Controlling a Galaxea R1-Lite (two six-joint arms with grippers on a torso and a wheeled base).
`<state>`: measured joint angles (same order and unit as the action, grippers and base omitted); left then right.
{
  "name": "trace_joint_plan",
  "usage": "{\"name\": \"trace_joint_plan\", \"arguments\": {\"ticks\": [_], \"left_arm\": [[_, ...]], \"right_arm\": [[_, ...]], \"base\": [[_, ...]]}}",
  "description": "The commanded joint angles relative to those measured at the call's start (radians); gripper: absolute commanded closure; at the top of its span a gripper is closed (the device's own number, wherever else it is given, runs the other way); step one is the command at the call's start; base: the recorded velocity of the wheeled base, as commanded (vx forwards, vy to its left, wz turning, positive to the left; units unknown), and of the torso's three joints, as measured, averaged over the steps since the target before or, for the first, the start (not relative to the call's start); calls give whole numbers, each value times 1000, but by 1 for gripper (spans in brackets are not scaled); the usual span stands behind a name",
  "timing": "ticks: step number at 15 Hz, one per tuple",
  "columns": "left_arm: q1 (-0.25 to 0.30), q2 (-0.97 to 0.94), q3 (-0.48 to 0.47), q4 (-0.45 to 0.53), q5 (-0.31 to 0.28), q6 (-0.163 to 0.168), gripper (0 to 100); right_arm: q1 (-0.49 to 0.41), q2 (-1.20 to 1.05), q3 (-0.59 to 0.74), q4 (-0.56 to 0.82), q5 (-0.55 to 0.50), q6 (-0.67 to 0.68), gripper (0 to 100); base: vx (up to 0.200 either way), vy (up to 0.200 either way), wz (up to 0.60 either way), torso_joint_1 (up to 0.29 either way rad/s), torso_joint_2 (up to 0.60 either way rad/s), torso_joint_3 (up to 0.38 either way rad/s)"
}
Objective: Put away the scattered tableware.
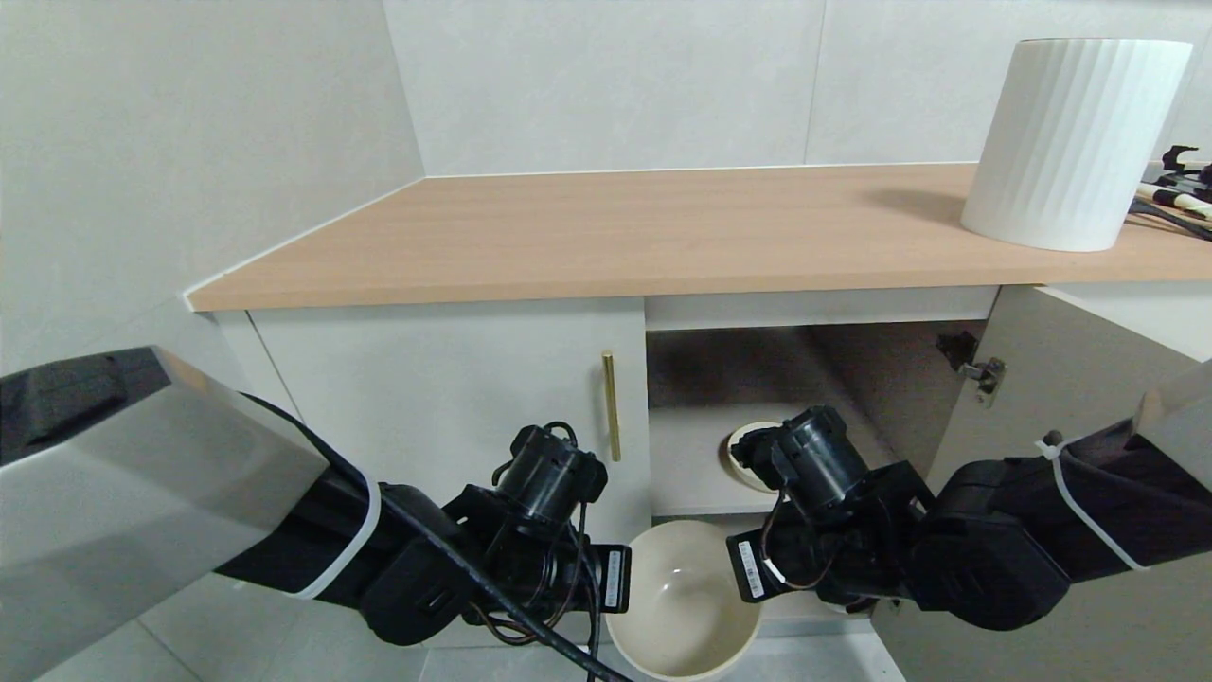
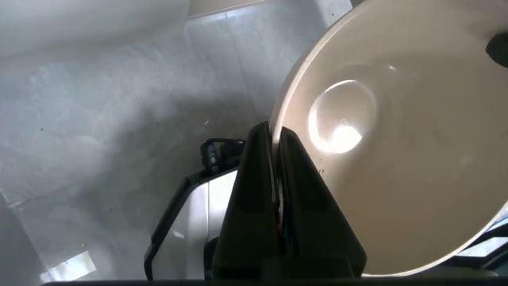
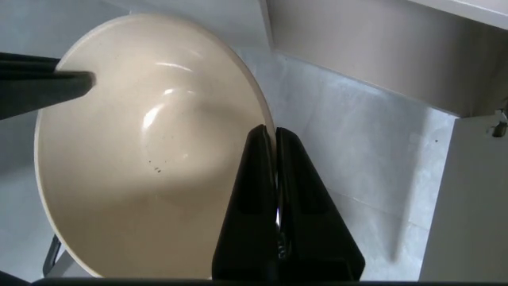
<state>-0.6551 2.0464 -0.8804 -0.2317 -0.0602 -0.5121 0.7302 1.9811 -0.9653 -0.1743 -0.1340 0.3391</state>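
Note:
A cream bowl [image 1: 682,606] hangs below the counter, just in front of the open cupboard [image 1: 757,379]. My left gripper [image 1: 620,578] is shut on the bowl's left rim and my right gripper [image 1: 743,568] is shut on its right rim. In the left wrist view the bowl [image 2: 397,135] has its rim pinched by that gripper [image 2: 275,143]. The right wrist view shows the bowl [image 3: 151,159] clamped by the right gripper [image 3: 272,143], with the left gripper's finger [image 3: 48,83] on the opposite rim. Another cream dish [image 1: 741,450] sits on the cupboard shelf, partly hidden behind my right wrist.
The left cupboard door [image 1: 445,398] is closed and carries a gold handle [image 1: 609,405]. The right door [image 1: 1051,398] stands swung open. On the wooden counter [image 1: 615,227] stands a white ribbed cylinder [image 1: 1075,142], with some cables and gear behind it.

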Motion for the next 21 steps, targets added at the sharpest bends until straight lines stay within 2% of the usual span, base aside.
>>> {"name": "trace_joint_plan", "arguments": {"ticks": [1,10,12,16,21], "left_arm": [[0,0,0,-1,-1,0,0],[0,-3,0,-1,0,0,0],[0,-5,0,-1,0,-2,0],[0,-6,0,-1,0,-2,0],[0,-6,0,-1,0,-2,0]], "right_arm": [[0,7,0,-1,1,0,100],[-29,42,-3,25,-24,-31,100],[-84,85,-19,35,-81,-57,100],[-215,117,-99,30,-91,-43,100],[-319,176,-231,27,-99,116,100]], "base": [[0,0,0,0,0,0],[0,0,0,0,0,0],[0,0,0,0,0,0],[0,0,0,0,0,0],[0,0,0,0,0,0]]}}
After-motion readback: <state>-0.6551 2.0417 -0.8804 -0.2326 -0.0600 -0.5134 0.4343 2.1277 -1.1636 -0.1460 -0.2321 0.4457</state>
